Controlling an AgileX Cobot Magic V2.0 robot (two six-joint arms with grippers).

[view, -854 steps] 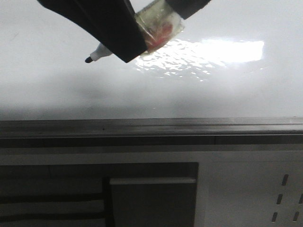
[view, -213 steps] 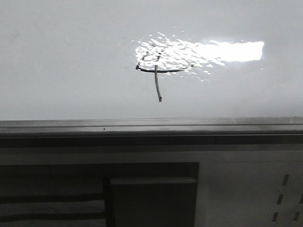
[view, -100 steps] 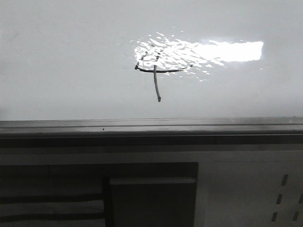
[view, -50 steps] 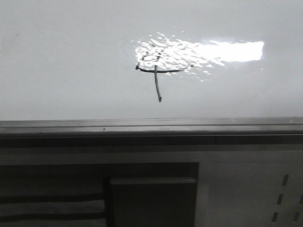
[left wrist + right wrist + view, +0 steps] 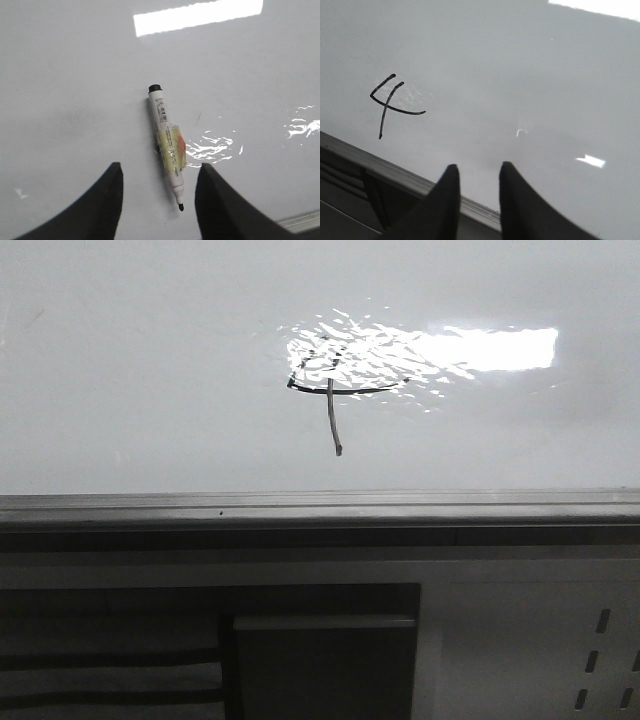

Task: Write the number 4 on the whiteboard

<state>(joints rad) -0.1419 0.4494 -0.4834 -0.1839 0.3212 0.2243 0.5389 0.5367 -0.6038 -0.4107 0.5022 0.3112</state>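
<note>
The number 4 (image 5: 332,420) is a thin dark mark on the glossy white whiteboard (image 5: 150,360), partly in the left end of the glare patch. It also shows in the right wrist view (image 5: 386,106). No gripper is in the front view. In the left wrist view a white marker (image 5: 167,145) with yellowish tape round its middle lies flat on the whiteboard (image 5: 75,75), cap off, tip toward the fingers. My left gripper (image 5: 160,167) is open above it, one finger on each side, not touching it. My right gripper (image 5: 478,166) is open and empty over the board's near edge.
A grey metal edge rail (image 5: 320,502) runs along the board's near side and also shows in the right wrist view (image 5: 395,170). Dark panelled furniture (image 5: 320,650) lies below the rail. Bright light glare (image 5: 480,348) sits over the upper part of the mark and to its right.
8.5 s ago a gripper held the marker over the bare board in the front view. Now the 4 is drawn and that gripper is out of that view. The last two seconds show no change.
</note>
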